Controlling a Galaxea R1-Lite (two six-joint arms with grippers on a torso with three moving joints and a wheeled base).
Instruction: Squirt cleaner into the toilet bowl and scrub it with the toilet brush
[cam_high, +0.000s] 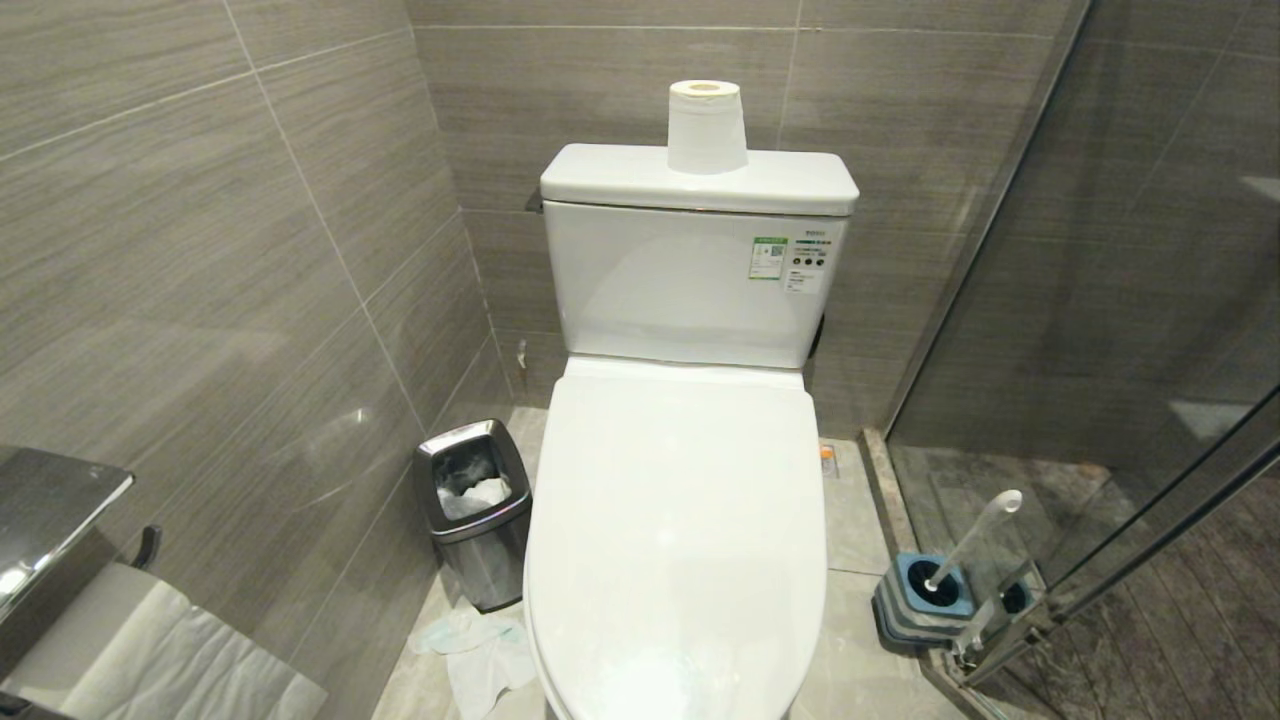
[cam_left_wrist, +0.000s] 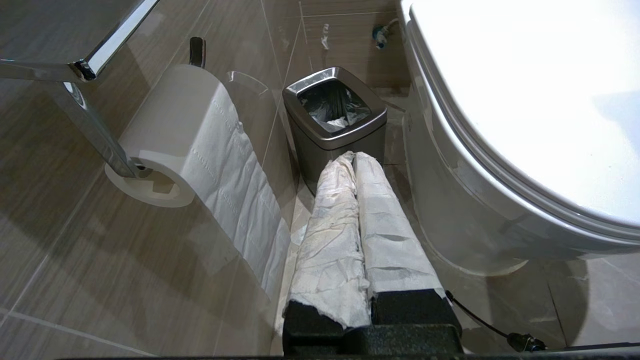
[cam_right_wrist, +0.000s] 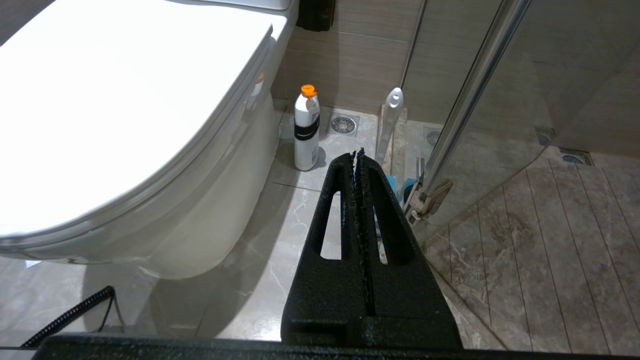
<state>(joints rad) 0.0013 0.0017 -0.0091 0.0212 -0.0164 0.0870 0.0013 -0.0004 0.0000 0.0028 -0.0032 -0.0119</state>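
Observation:
The white toilet bowl (cam_high: 680, 520) fills the middle of the head view with its lid down, so the basin is hidden. The toilet brush (cam_high: 975, 535) stands tilted in a blue-and-grey holder (cam_high: 925, 595) on the floor to the right, by the glass door. No cleaner liquid shows; a white bottle with an orange cap (cam_right_wrist: 306, 127) stands on the floor beside the toilet. My left gripper (cam_left_wrist: 352, 156), fingers wrapped in white paper, is shut and empty, low beside the toilet's left flank. On the other side my right gripper (cam_right_wrist: 357, 152) is shut and empty, pointing toward the brush handle (cam_right_wrist: 390, 120).
A steel waste bin (cam_high: 475, 510) stands left of the toilet, with crumpled tissue (cam_high: 480, 650) on the floor before it. A paper roll (cam_high: 706, 125) sits on the tank. A wall roll holder (cam_left_wrist: 175, 140) hangs at the left. A glass shower door (cam_high: 1100, 350) closes off the right.

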